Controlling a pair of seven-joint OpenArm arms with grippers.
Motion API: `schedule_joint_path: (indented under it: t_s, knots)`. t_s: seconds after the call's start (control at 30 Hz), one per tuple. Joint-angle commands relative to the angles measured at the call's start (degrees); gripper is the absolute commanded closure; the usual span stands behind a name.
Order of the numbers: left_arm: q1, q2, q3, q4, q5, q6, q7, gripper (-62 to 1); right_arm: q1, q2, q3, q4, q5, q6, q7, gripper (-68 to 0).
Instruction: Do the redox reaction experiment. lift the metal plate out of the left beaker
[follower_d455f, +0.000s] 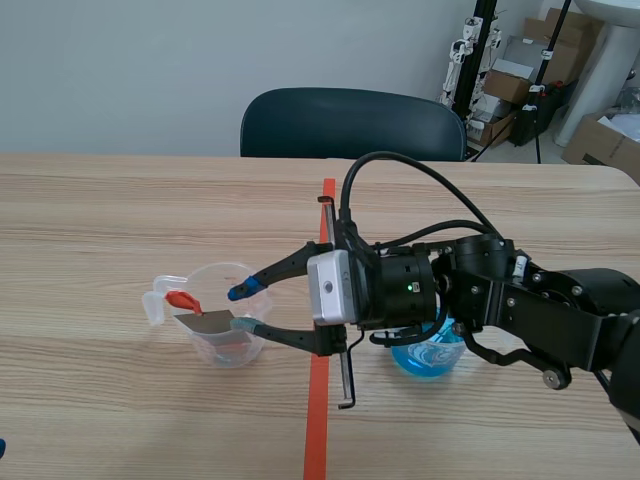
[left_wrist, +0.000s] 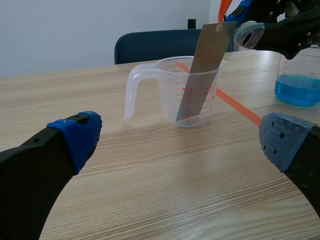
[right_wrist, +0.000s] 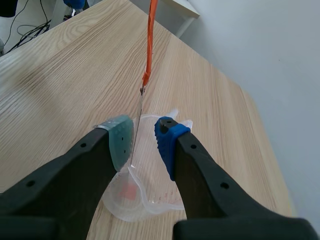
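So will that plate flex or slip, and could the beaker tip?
The plate looks thin, flat and smooth: probably stiff, light, slippery. It leans on the rim of the beaker, clear plastic, seemingly near empty, so a sideways drag may tip it.

Your light wooden table (follower_d455f: 100, 200): clear measuring beaker (follower_d455f: 228, 350) standing lower left of centre, beaker of blue liquid (follower_d455f: 430, 356) lower right, orange-red tape line (follower_d455f: 318, 420) between.
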Motion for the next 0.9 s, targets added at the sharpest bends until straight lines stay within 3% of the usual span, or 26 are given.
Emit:
schedule_joint_path:
  t_s: [0.0, 0.4, 0.87]
  knots:
    - [0.3, -0.4, -0.1, 0.7, -0.4, -0.1, -2.6, -62.3, 1.3, -0.3, 0.1, 0.4, 0.7, 0.2, 0.5, -11.8]
    - [0.3, -0.4, -0.1, 0.7, -0.4, -0.1, -2.6, -62.3, 1.3, -1.0, 0.1, 0.4, 0.7, 0.2, 0.5, -1.7]
    - [0.3, -0.4, -0.1, 0.7, -0.4, -0.1, -2.6, -62.3, 1.3, -1.0, 0.1, 0.4, 0.7, 0.2, 0.5, -0.6]
